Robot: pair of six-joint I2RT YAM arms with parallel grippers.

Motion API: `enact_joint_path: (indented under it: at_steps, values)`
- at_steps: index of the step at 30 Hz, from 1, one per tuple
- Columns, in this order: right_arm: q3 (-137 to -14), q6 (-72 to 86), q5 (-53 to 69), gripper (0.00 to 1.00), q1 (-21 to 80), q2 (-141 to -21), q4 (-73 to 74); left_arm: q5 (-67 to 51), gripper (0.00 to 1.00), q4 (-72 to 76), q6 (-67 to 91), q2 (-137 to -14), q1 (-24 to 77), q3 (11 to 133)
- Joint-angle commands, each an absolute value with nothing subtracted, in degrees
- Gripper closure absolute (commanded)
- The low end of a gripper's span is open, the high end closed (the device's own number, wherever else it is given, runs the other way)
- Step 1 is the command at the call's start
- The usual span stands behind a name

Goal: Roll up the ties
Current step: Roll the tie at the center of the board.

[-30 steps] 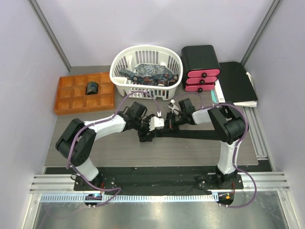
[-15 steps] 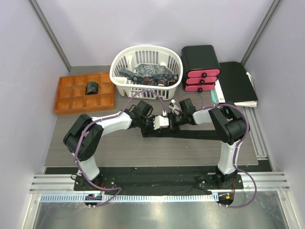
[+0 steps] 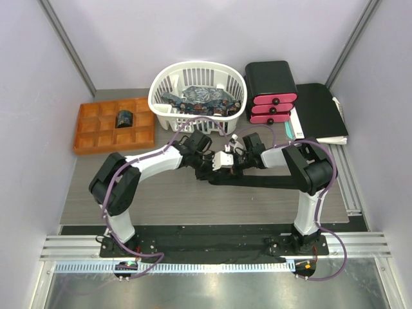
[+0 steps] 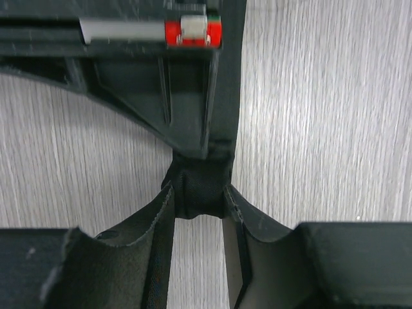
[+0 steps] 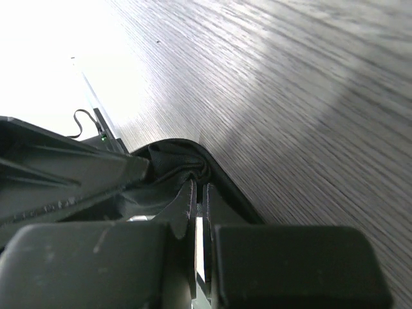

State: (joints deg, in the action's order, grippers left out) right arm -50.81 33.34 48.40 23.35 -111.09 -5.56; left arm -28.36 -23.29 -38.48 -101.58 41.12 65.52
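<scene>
Since 1 s earlier, left gripper (image 3: pixel 216 165) has slid right to meet right gripper (image 3: pixel 232 159).
Left jaws clamp the black tie (image 4: pixel 199 190) at its rolled end, the rest trailing right across the table (image 3: pixel 161 199); right jaws are closed, any pinched fabric unclear. From above, both grippers hide the roll. 1 rolled tie (image 3: pixel 123 118) sits in the orange tray (image 3: pixel 96 136).

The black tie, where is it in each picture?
Top camera: black tie lies mid-picture, stretching right from where the arms meet.
Left wrist: its bunched end sits mid-picture inside the left claw.
Right wrist: its folded end sits lower left, at the right claw tips.
Shared landmark: the grey wooden table.
</scene>
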Motion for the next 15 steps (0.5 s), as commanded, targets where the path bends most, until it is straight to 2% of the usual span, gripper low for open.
enact_joint_path:
  at_steps: [1, 15]
  values:
    - [-48.8, 31.7, 38.0, 0.99, 23.0, -113.4, -3.3, -31.7, 0.67, -22.4, -36.6, -103.0, 43.3, 70.1]
    - [-46.6, 36.6, 42.5, 0.99, 23.0, -110.6, -8.1, -23.1, 0.70, -27.4, -31.5, -112.1, 47.6, 72.8]
